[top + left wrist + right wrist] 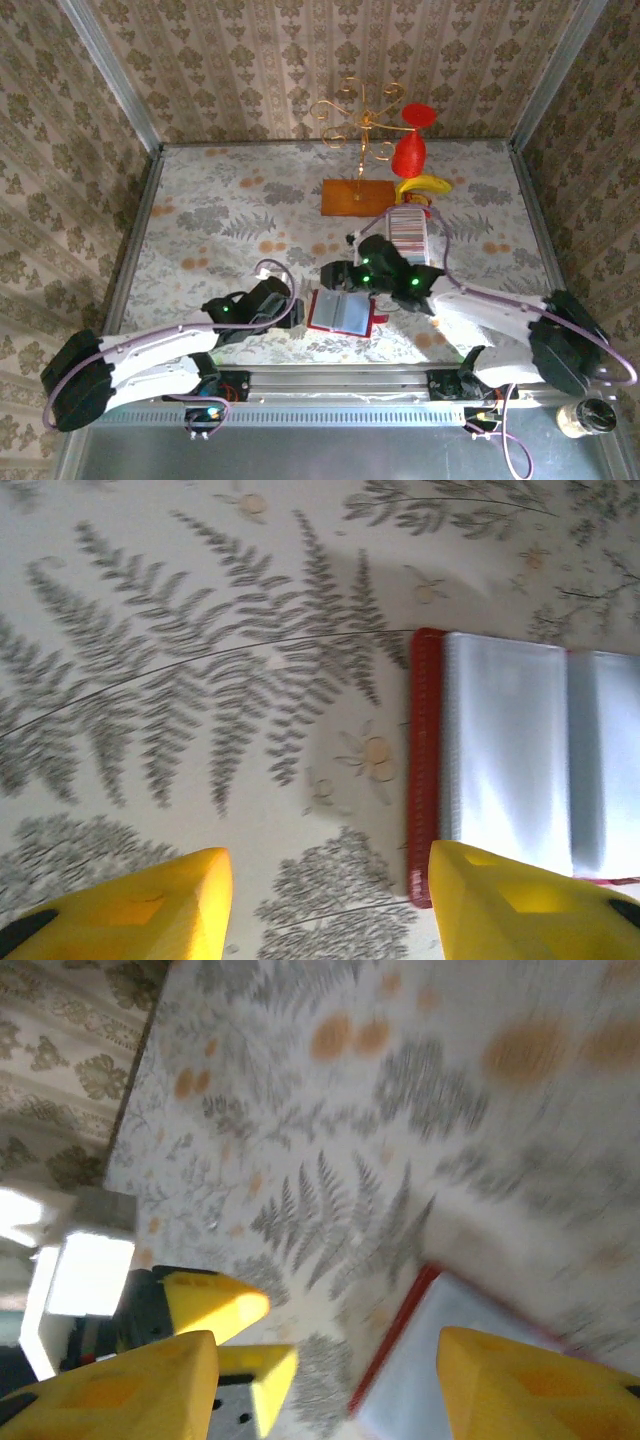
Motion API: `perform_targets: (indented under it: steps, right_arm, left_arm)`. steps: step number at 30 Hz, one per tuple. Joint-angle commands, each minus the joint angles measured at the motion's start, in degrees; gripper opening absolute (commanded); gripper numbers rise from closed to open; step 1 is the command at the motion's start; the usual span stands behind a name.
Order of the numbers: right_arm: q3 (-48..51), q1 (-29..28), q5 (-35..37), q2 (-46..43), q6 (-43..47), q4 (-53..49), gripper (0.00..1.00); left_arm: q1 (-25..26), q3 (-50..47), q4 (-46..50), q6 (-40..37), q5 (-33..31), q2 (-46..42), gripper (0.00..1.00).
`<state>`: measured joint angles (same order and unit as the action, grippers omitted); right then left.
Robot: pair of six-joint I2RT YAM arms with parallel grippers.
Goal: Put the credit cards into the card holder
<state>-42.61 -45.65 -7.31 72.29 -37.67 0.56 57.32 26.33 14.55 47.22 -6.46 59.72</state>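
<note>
Thin striped plastic credit cards [408,232] lie just far-right of the spread, empty right gripper [328,1350]. The left gripper [328,880], also spread, sits left of the red folding card holder [345,312].

A lab test booth dressed like a home — wallpaper panels [250,60] on bare metal posts [103,65], a floral tablecloth [220,215], a mounting rail [340,381]

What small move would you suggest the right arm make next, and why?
Probably swing over toward the credit cards to pick one: the right jaws stand open and empty near the card holder, which already lies open.
</note>
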Motion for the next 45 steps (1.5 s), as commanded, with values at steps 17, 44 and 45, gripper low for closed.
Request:
perform_targets:
  steps: [17, 44, 45]
  right_arm:
    - [-3.01, 10.2, 8.86, -6.62, 92.32, -35.8, 0.76]
    - [-2.1, 20.16, 12.33, 0.26, 111.95, -31.93, 0.82]
    - [-2.28, 20.15, 12.04, 0.57, 111.88, -32.16, 0.82]
  left_arm:
    - [-1.51, 9.65, -5.48, -10.3, 14.62, 19.0, 0.32]
    - [2.78, 2.6, -6.34, -0.09, 9.47, 16.48, 0.28]
    - [2.94, 2.38, -6.13, 0.25, 9.24, 15.88, 0.28]
